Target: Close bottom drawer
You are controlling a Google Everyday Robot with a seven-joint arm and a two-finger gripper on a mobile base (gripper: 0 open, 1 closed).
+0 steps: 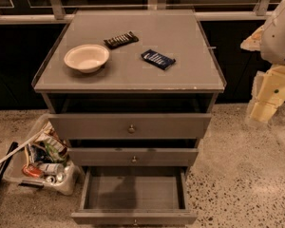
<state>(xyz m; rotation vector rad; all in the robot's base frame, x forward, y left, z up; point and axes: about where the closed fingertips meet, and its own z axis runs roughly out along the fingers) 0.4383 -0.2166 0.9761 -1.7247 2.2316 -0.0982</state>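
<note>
The bottom drawer (pixel 133 217) is the lowest of three grey cabinet drawers. It stands pulled far out toward me, and its flat inside (pixel 133 192) is empty. Its small round knob (pixel 134 222) shows at the lower edge of the view. My gripper (pixel 268 96) is the cream part of the arm at the far right, level with the cabinet top. It is well apart from the drawer, above and to the right of it.
The middle drawer (pixel 133 156) and the top drawer (pixel 130 126) stick out slightly. On the cabinet top lie a white bowl (pixel 86 57), a black bar (pixel 121 39) and a blue packet (pixel 158 59). A clear bin of rubbish (pixel 40 160) stands on the floor to the left.
</note>
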